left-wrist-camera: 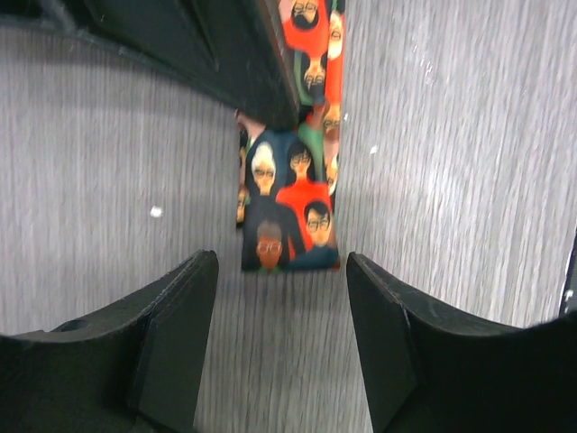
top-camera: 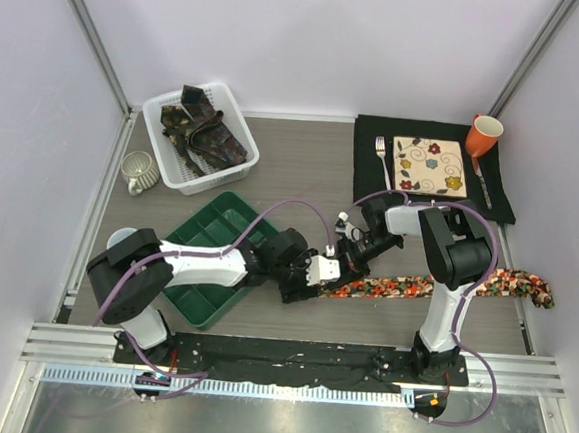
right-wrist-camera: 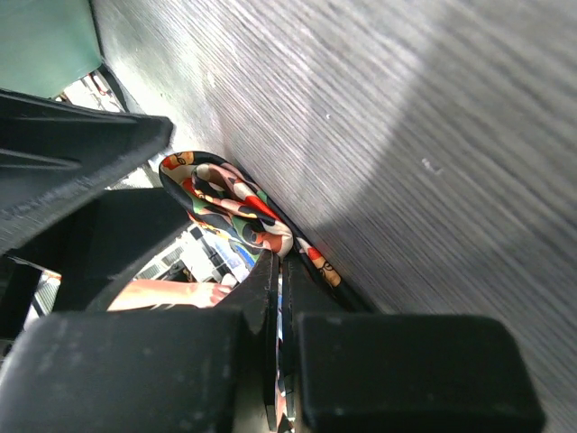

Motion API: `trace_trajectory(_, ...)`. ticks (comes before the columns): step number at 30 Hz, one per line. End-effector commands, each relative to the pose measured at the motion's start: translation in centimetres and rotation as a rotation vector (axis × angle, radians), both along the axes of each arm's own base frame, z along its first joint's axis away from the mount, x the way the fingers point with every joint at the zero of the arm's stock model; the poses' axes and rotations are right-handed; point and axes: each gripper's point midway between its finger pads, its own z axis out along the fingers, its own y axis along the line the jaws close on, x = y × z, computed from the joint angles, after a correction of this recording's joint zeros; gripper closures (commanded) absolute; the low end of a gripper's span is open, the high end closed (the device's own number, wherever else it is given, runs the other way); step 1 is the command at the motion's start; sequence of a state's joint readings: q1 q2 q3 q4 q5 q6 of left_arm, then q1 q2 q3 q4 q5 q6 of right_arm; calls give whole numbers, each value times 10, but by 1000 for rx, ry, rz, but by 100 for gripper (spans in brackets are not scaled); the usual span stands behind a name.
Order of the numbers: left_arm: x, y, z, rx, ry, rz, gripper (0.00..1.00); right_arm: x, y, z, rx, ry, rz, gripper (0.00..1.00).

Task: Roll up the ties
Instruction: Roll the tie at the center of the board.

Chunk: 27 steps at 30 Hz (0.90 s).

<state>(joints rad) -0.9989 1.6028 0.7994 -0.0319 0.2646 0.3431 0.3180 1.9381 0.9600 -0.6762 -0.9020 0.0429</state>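
A bright red-orange multicolour print fabric necktie (top-camera: 435,285) lies stretched flat across the grey wood-grain surface (top-camera: 313,168). It runs parallel to the near edge, from about the middle out to the right edge. Its middle-end is doubled over into a short flat fold, seen in the left wrist view (left-wrist-camera: 288,207), and the print there shows small faces.

The left gripper (left-wrist-camera: 279,262) sits just short of that fold with its two black fingers (left-wrist-camera: 180,325) spread apart and nothing between them; the fold's edge is level with the fingertips. In the top view this gripper (top-camera: 320,271) is at the tie's end, near the middle of the surface.

The right gripper (top-camera: 350,249) is just beside it. Its fingers are pressed together on the same necktie, with a strip of printed cloth pinched in the slit between them (right-wrist-camera: 278,257) and a loop of cloth (right-wrist-camera: 230,203) curling out ahead.

Dark brown and olive patterned ties (top-camera: 208,130) lie heaped in a white plastic slatted basket (top-camera: 156,131) at the far left corner. A grey mug (top-camera: 138,171) stands beside the basket, and a green plastic compartment tray (top-camera: 224,221) lies toward the near left. At the far right corner a black mat (top-camera: 502,198) carries a square floral plate (top-camera: 429,165), a fork (top-camera: 383,156) and an orange mug (top-camera: 483,135).
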Motion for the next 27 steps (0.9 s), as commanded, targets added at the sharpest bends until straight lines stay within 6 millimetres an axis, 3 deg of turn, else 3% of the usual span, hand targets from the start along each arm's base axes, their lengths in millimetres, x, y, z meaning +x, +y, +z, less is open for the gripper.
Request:
trace_trajectory(1,4,-31,14,-121,9,-30,37,-4,-9,-14,-64,-13,18,99)
trace_trajectory(5,1,-35,10,-119,36,-41,43,-3,-10,-17,-72,-17,21,99)
trace_trajectory(9,3,-37,14,-118,36,-36,55,-3,-10,-17,-73,-20,22,99)
trace_trajectory(12,5,-38,25,-141,23,-29,61,-3,-11,-17,-75,-24,20,99)
trace_trajectory(18,4,-59,52,-221,36,-56,61,-2,-8,-18,-65,-18,11,99)
trace_trajectory(27,8,-78,27,-185,80,-50,59,-3,-5,-13,-39,-25,5,99)
